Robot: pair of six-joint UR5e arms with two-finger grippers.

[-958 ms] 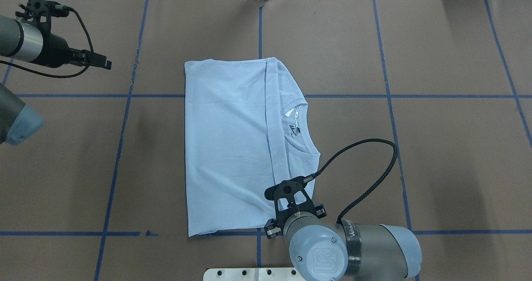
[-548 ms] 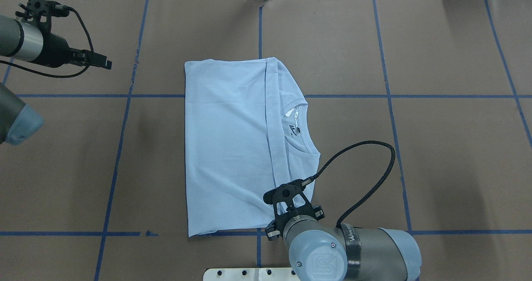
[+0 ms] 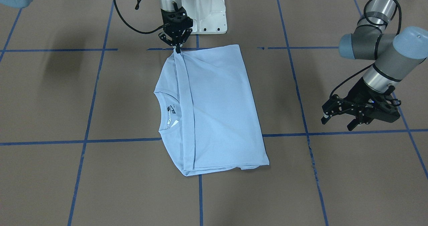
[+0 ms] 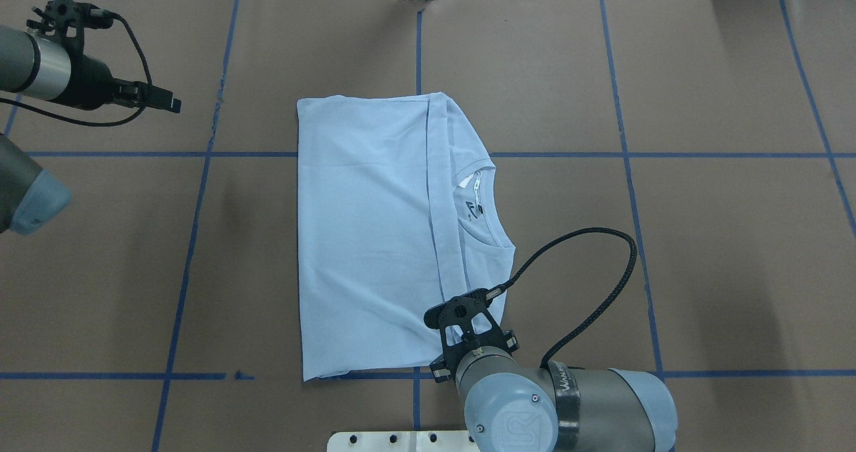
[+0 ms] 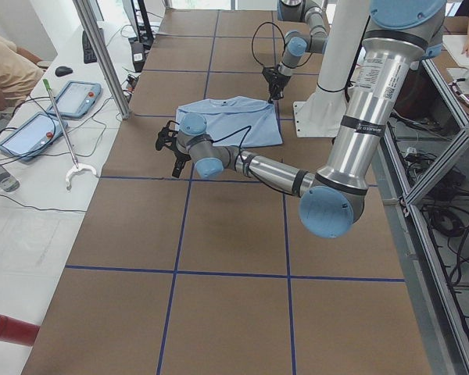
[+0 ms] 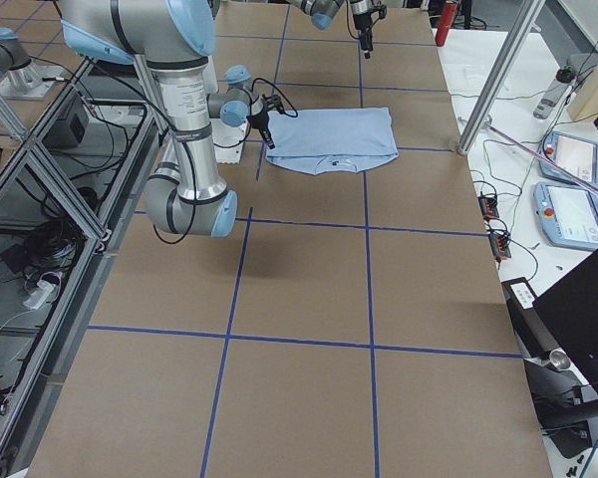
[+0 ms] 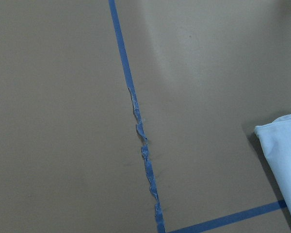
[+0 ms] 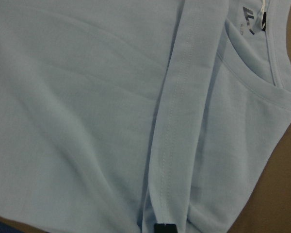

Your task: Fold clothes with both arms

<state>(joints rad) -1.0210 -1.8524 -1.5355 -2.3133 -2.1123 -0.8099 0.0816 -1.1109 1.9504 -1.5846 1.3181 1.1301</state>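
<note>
Pinching T-shirt (image 3: pixel 217 102) hem: right end effector (image 3: pixel 177 49)

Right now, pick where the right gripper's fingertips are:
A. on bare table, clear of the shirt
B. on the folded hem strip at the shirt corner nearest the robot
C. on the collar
B: in the front-facing view, the right gripper pinches the hem strip at the T-shirt corner, well apart from the collar.

Light blue T-shirt (image 4: pixel 364 238), small dark logo (image 4: pixel 473 209) on it, brown table (image 4: pixel 735 271), blue tape lines (image 4: pixel 735 154) in a grid
</note>
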